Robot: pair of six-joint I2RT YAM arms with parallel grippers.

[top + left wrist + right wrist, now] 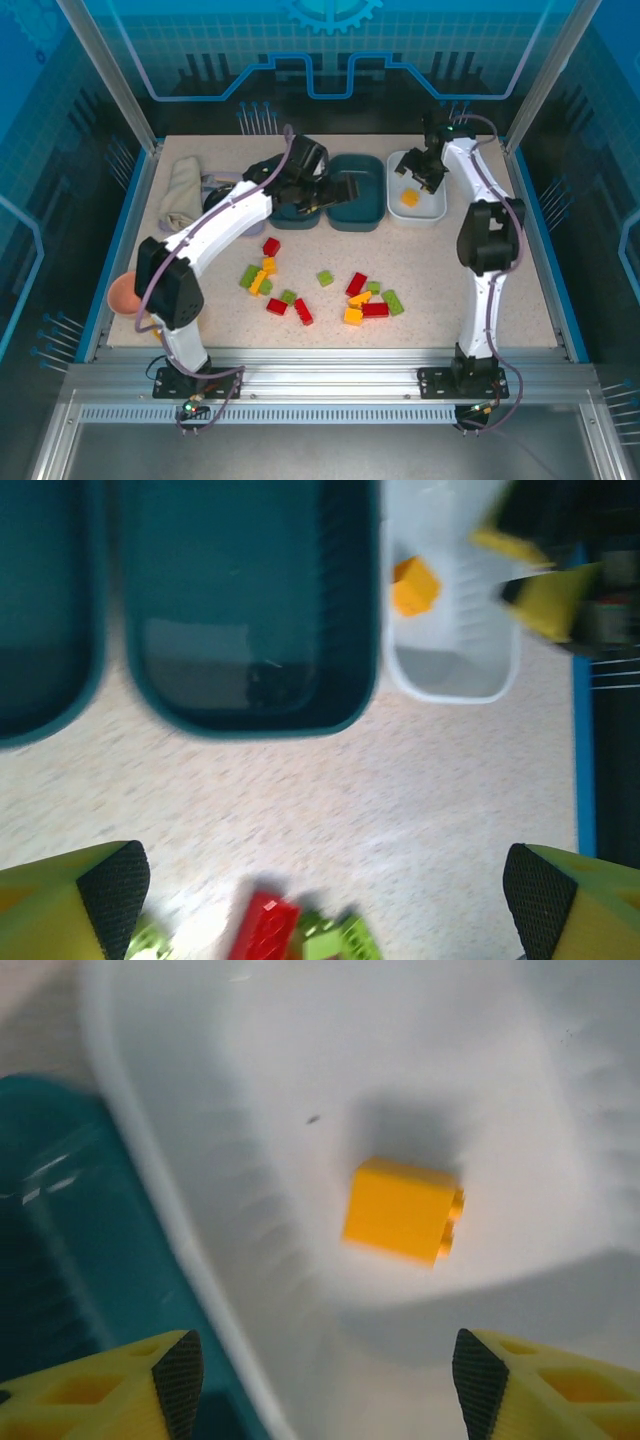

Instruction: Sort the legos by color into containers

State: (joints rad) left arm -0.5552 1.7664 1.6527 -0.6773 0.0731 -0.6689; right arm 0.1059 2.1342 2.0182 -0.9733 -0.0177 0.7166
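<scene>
We are depositing a yellow-orange brick (400,1222) in the white tray (240,1110) beneath our parted, empty right gripper (320,1360); another pick is due.

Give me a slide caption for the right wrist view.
Right gripper, jaws open, hovers over the white tray where one yellow-orange brick lies, a teal tray alongside.

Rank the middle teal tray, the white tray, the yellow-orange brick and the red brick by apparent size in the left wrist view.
1. middle teal tray
2. white tray
3. red brick; it sits nearer the camera
4. yellow-orange brick
</scene>
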